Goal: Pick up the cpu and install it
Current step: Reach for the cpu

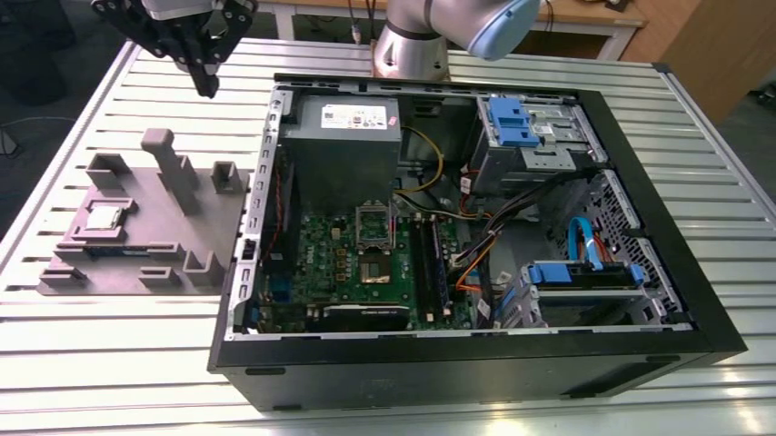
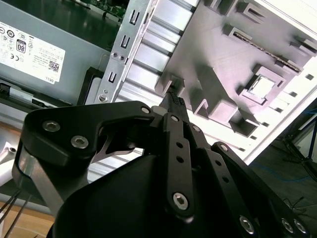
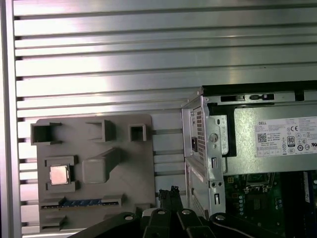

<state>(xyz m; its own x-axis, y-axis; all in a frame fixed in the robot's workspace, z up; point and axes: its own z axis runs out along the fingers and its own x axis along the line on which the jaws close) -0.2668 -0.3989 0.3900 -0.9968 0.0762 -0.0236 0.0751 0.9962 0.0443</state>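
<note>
The gripper (image 1: 209, 88) hung empty, fingers (image 1: 200, 64) pressed together, off the grey holder's (image 1: 145, 229) edge, the cpu (image 1: 107, 216) sitting in that holder's pocket; lifting it cleanly wanted a square, centred grip.

Shiny silver-grey on the cpu (image 1: 104, 216), matte grey on the fixture (image 1: 158, 250), black on the gripper (image 1: 206, 86) and the case (image 1: 485, 368). Green on the motherboard (image 1: 363, 263), blue on the drive brackets (image 1: 510, 118), grey with a white label on the power supply (image 1: 345, 150). Ribbed bare-metal stripes across the table (image 1: 122, 363).
</note>
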